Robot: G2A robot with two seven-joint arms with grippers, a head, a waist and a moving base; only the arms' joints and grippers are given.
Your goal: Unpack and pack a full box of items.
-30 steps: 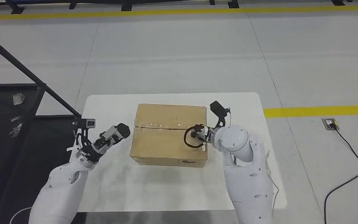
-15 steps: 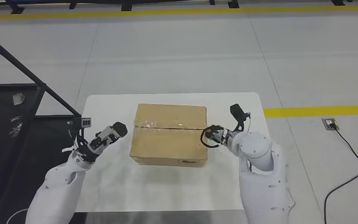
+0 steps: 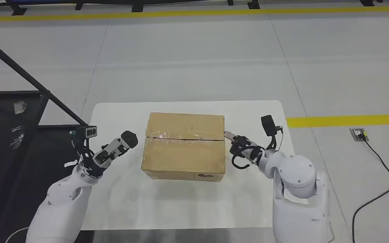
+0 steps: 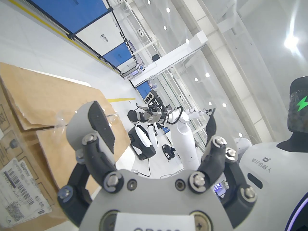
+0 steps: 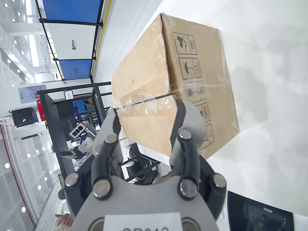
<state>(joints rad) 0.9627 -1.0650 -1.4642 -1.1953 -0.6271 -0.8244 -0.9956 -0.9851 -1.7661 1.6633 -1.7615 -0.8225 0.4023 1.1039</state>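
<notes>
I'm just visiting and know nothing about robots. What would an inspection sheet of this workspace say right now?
Surface: white table, holding one box.
Job's things: cardboard box, closed, flaps down, clear tape along the top seam; contents hidden.
Clutter: nothing seen.
Claws: left claw open, off the box's left end and apart from it; right claw open, close by the box's right end, contact cannot be told.
Cables: black cable on the floor, running to a floor socket right of the table.
Surroundings: black frame left of the table; yellow floor line on the right.
</notes>
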